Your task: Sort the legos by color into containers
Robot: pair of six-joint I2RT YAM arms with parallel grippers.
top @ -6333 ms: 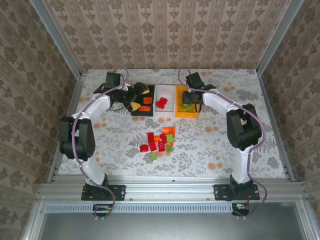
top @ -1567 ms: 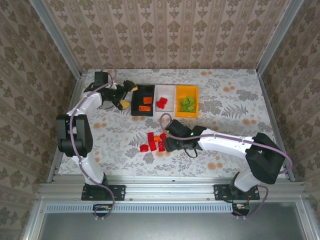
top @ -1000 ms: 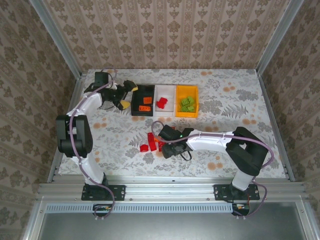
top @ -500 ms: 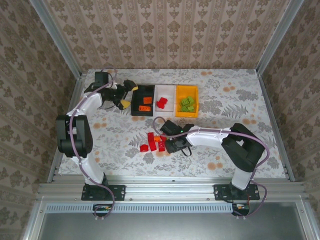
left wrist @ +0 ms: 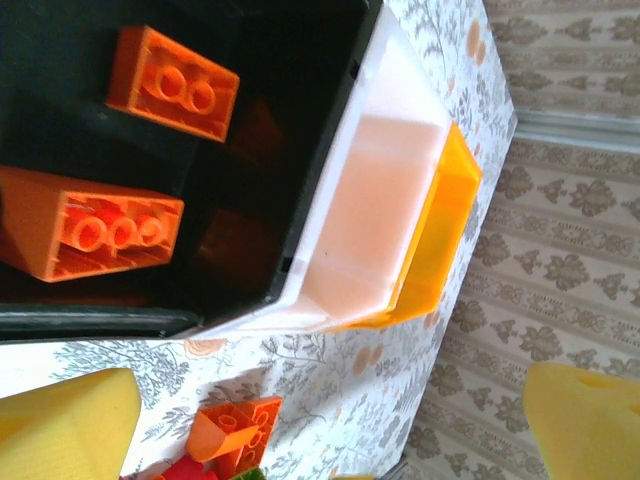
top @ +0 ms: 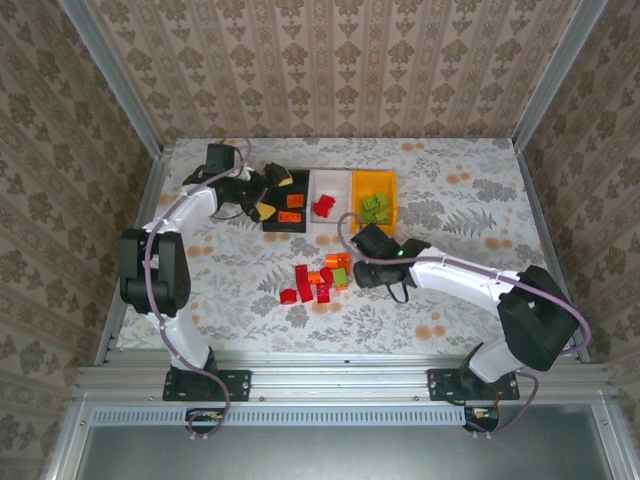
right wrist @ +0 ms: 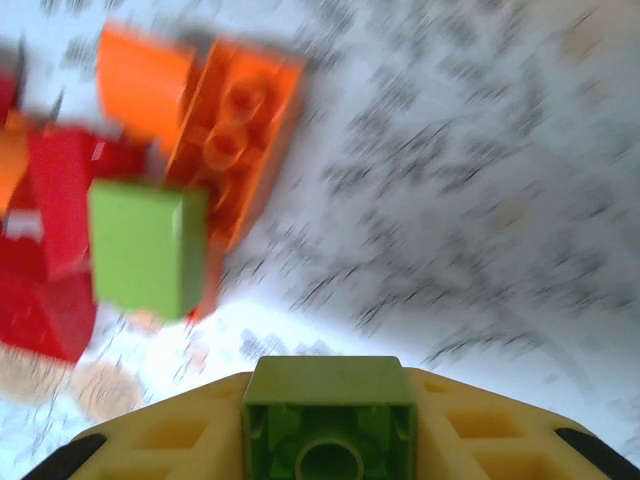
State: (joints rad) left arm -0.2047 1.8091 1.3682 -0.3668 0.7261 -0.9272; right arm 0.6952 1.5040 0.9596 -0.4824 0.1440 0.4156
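**Q:** Why does the right gripper (right wrist: 327, 445) sit just beside the pile (top: 318, 282)?

**A:** Its pads are pressed on one green brick (right wrist: 325, 400), held clear of the table (top: 450, 200). Green pieces (top: 375, 207) already lie in the yellow bin (top: 373, 229), so a carry to that bin is the likely step.

**Q:** And the left gripper (top: 274, 195)?

**A:** It is poised at the left edge of the black bin (left wrist: 270, 130) with its fingers (left wrist: 60, 425) spread wide and nothing between them. Two orange bricks (left wrist: 172, 83) rest on that bin's floor, which suggests this arm serves the orange sort. Red pieces (top: 322, 206) lie in the white bin (top: 330, 180), between the other two bins.

**Q:** What is hard to make out?

**A:** The right wrist view is smeared, so the studs and edges of the pile are vague. From above, the wrist body covers the right fingertips and the held brick. Red, orange and green pieces overlap in the pile, so they cannot be counted. In the left wrist view the frame cuts off the black bin's far side, and the white bin's contents cannot be told.
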